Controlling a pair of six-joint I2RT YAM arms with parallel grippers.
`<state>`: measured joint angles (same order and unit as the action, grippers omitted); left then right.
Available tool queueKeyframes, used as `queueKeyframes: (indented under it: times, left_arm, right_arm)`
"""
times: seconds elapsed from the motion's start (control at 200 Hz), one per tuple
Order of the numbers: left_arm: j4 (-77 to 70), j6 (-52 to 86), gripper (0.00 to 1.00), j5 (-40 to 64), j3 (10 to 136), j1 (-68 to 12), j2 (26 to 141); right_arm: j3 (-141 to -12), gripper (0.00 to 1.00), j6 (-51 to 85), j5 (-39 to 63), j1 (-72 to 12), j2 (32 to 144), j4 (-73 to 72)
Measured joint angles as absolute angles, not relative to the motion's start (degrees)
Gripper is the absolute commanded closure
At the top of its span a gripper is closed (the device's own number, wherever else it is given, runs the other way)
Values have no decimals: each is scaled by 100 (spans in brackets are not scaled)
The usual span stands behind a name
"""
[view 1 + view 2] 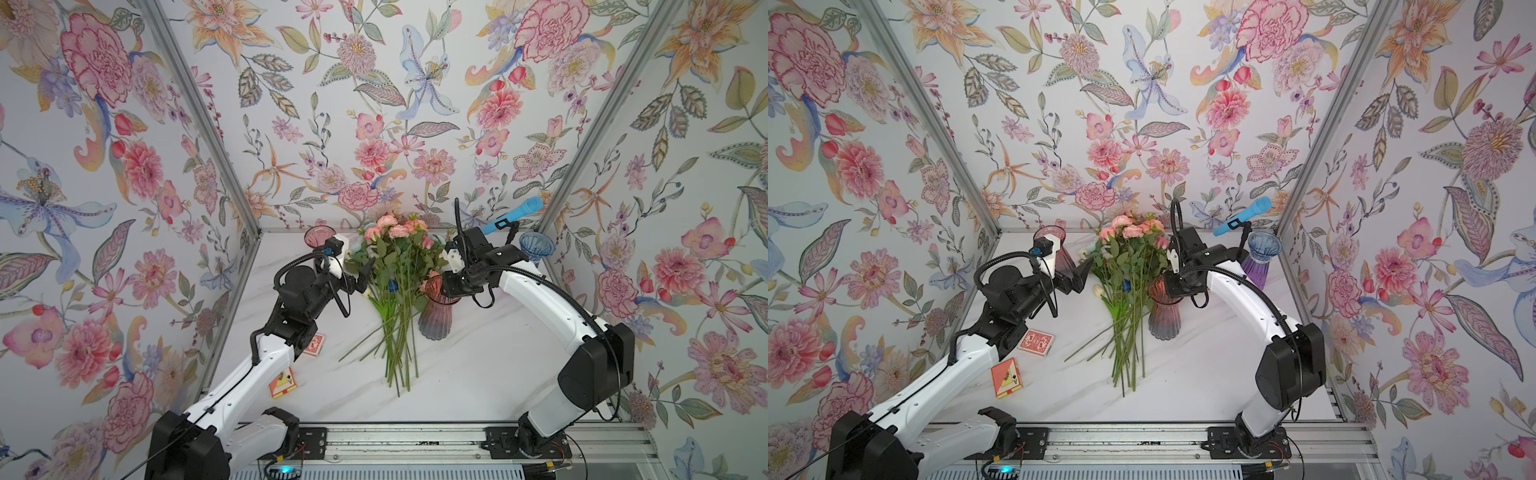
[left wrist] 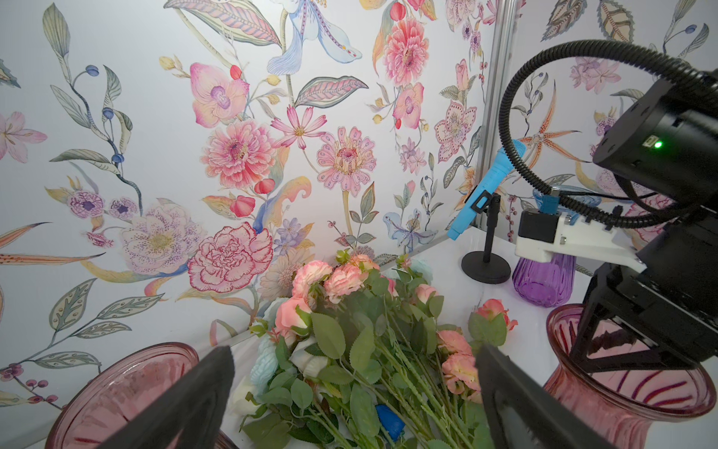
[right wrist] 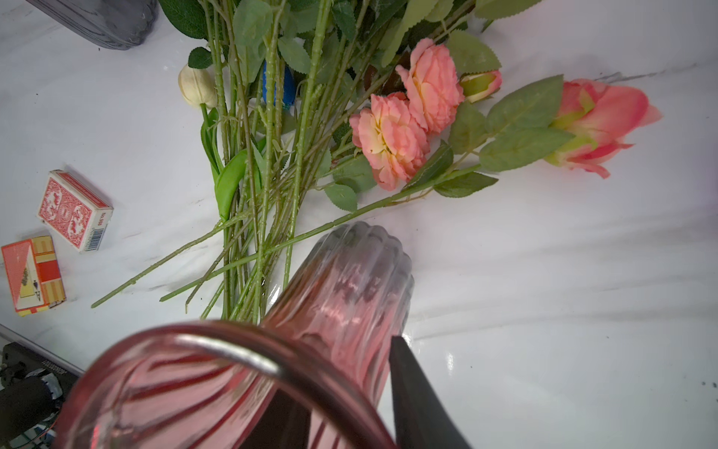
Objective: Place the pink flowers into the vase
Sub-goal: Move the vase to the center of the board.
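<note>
At the vase point(image 3: 349, 280) mouth, right gripper point(image 3: 338, 373): one finger sat inside the glass and one outside, straddling the rim. Whether they pinched it could not be told. The likely purpose was to grip the vase by its rim and move it away from the bunch.
Left gripper point(image 2: 353, 357): jaws wide apart and empty, held level and high at the left side of the bunch, apparently waiting.
Pink flowers point(image 1: 397, 230): none were in the vase. They lay on the table point(image 1: 478, 374) just beside it, heads toward the back wall and stems fanned toward the front, mixed with white and pale blue blooms point(image 2: 268, 361).
Stray rose point(image 3: 602, 116): it lay to one side of the bunch, its stem running toward the vase's foot.
Second pink vase point(image 1: 318, 237): it stood behind the left arm, ungripped.
</note>
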<state>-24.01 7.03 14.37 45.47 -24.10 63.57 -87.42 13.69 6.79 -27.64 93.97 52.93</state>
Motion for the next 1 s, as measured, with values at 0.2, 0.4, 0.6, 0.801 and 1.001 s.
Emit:
queueKeyframes:
  times: [0.2, 0.4, 0.6, 0.801, 1.001]
  left_arm:
    - [-2405, 685, 0, 1437, 4541, -2434, 6357]
    - [-2403, 685, 0, 1435, 4539, -2443, 6355]
    - [-2403, 683, 0, 1424, 4539, -2445, 6348]
    - [-2405, 681, 0, 1415, 4539, -2445, 6331]
    - [-2423, 683, 0, 1415, 4539, -2445, 6337]
  right_arm:
    - [-8652, 86, 1378, 681, -2768, 9238, 5352]
    - [-8604, 93, 1341, 642, -2818, 9065, 5325]
    - [-8541, 98, 1326, 646, -2799, 9019, 5277]
    - [-8416, 100, 1361, 1046, -2401, 8952, 5242]
    - [-8071, 100, 1387, 1525, -1610, 8683, 5293]
